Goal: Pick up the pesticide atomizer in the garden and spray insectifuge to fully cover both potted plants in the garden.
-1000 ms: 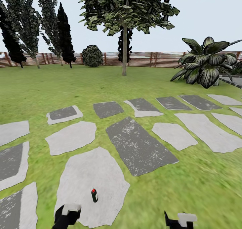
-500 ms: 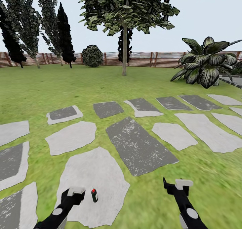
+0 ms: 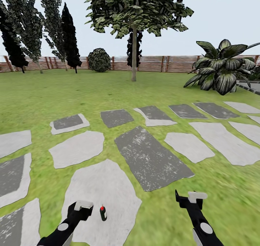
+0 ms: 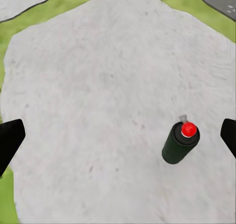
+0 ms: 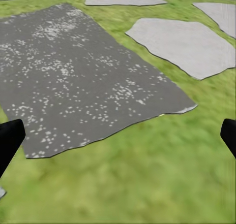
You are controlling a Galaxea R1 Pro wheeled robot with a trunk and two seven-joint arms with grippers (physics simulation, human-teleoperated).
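Head view first: big green lawn [image 3: 72, 91] with irregular grey stepping stones, a brown horizontal-slat wooden fence [image 3: 151, 63] along the back, a leafy tree [image 3: 134, 11] in the middle, a round ivy-like shrub [image 3: 99, 60] by the fence, and a huge dark striped-leaf bush [image 3: 219, 67] off to the right. The pesticide atomizer [image 3: 103, 213], a small dark green canister with a red top, stands upright on the large pale grey stepping stone [image 3: 108, 188], near that stone's near edge. The black-and-white left gripper [image 3: 82, 209] is just beside it, on its left, not touching. The left arm reaches forward and up from the lower-left corner. The right gripper [image 3: 187, 199] sits out over the grass, well apart from the canister, its arm coming up from the bottom right.

Left wrist view gives the close look the head cam can't: the canister [image 4: 181, 143] upright on the pale stone [image 4: 98, 86], red cap on top with a small grey nub beside it. The two black fingertips [image 4: 10, 143] sit at opposite edges, spread wide, so that pincer is wide open, and the canister stands between them, nearer one side.

Right wrist view: a dark speckled grey rectangular stone [image 5: 78, 76], a paler stone [image 5: 184, 44] past it, grass underneath. Black fingertips [image 5: 9, 140] again far apart, so the pincer is wide open and holds nothing.
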